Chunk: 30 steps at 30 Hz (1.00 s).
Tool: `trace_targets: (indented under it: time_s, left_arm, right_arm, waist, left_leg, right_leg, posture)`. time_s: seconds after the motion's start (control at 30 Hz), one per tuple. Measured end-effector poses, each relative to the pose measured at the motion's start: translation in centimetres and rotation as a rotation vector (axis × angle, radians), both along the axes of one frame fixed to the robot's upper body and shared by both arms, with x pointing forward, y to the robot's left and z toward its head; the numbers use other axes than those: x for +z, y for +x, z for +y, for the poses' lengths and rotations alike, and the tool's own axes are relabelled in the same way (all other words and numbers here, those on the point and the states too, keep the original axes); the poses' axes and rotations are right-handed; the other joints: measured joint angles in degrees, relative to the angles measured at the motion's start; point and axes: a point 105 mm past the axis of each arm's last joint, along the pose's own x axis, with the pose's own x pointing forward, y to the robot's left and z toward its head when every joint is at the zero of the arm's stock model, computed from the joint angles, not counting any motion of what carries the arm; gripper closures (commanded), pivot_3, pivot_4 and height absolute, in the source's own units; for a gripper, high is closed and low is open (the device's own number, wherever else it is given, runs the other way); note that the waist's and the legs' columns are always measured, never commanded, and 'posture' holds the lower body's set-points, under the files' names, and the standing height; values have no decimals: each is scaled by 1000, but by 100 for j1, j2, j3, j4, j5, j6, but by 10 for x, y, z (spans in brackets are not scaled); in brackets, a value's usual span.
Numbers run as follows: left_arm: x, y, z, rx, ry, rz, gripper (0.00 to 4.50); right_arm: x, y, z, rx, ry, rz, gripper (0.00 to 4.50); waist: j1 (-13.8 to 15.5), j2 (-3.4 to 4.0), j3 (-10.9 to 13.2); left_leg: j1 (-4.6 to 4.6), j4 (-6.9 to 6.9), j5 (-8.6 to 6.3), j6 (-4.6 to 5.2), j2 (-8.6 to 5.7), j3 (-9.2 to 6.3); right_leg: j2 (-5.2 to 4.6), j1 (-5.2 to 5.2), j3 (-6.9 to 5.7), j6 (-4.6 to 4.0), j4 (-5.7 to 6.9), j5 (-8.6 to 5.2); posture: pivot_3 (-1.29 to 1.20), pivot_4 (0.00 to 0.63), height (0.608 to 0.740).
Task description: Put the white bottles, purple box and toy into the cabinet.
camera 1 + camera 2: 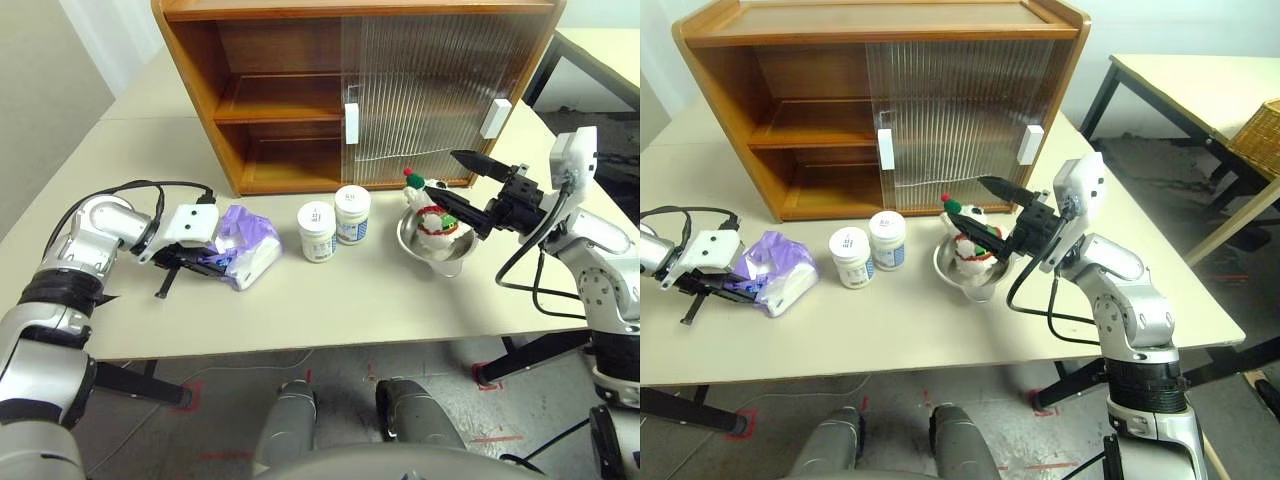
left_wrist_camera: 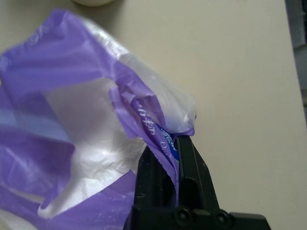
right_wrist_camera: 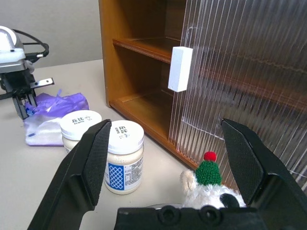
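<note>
The purple box (image 1: 248, 246) lies on the table at the left, its wrapper crumpled. My left gripper (image 2: 175, 141) is shut on a fold of that wrapper at the pack's left end. Two white bottles (image 1: 317, 232) (image 1: 352, 214) stand side by side in the middle. To their right the toy (image 1: 432, 220) sits in a steel bowl (image 1: 443, 259). My right gripper (image 1: 463, 186) hangs open just above and to the right of the toy, holding nothing. Behind everything stands the cabinet (image 1: 200, 60), its left half open and its ribbed sliding doors (image 1: 430, 90) covering the right half.
The table's front edge (image 1: 330, 340) runs close below the objects. Black cables (image 1: 150, 187) loop over my left wrist. A second table (image 1: 1200, 80) and a wicker basket (image 1: 1262, 125) stand off to the right.
</note>
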Motion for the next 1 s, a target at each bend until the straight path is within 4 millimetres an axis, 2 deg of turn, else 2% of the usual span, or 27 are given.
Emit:
trace_targets:
  time_s: [0.17, 0.3, 0.5, 0.8, 0.87, 1.0]
  left_arm:
    - [19, 9, -7, 9, -20, -32, 4470]
    - [45, 14, -29, 9, -95, -29, 4470]
    - [85, 19, -50, 37, -142, -25, 4470]
    - [131, 39, -55, 183, -135, -98, 4470]
    - [138, 44, -58, 205, -122, -113, 4470]
    - [134, 52, -69, 211, -87, -106, 4470]
  right_arm:
    - [0, 0, 0, -2, 0, -1, 0]
    - [-1, 1, 1, -2, 9, -1, 0]
    - [-3, 3, 3, 0, 21, 1, 0]
    - [-3, 3, 5, 3, 34, -11, 0]
    - [-3, 3, 6, 4, 36, -12, 0]
    - [-4, 3, 7, 1, 37, -15, 0]
  waist:
    - [-4, -1, -1]
    - [-1, -2, -1]
    - [0, -2, -1]
    - [9, -2, -1]
    - [9, -2, -1]
    - [9, -2, -1]
  left_leg:
    - [-2, 0, 2, 0, -2, 0]
    - [-7, 2, 11, -3, -8, 7]
    - [-17, 10, 13, -4, -7, 13]
    - [-19, 10, 12, -3, -4, 0]
    - [-19, 10, 12, -3, -5, 2]
    - [-21, 17, 13, -2, -5, 4]
  right_leg:
    - [6, 0, -3, 5, 0, 1]
    - [12, 0, -15, 16, -2, -5]
    - [7, -1, -47, 20, -17, -8]
    - [-3, -1, -3, 17, -18, -6]
    - [-3, 0, 1, 17, -18, -6]
    - [-3, 0, 2, 19, -18, -5]
  posture:
    - [23, 69, 740]
    - [27, 70, 740]
    - [30, 73, 740]
    - [27, 71, 740]
    - [26, 69, 740]
    - [19, 65, 740]
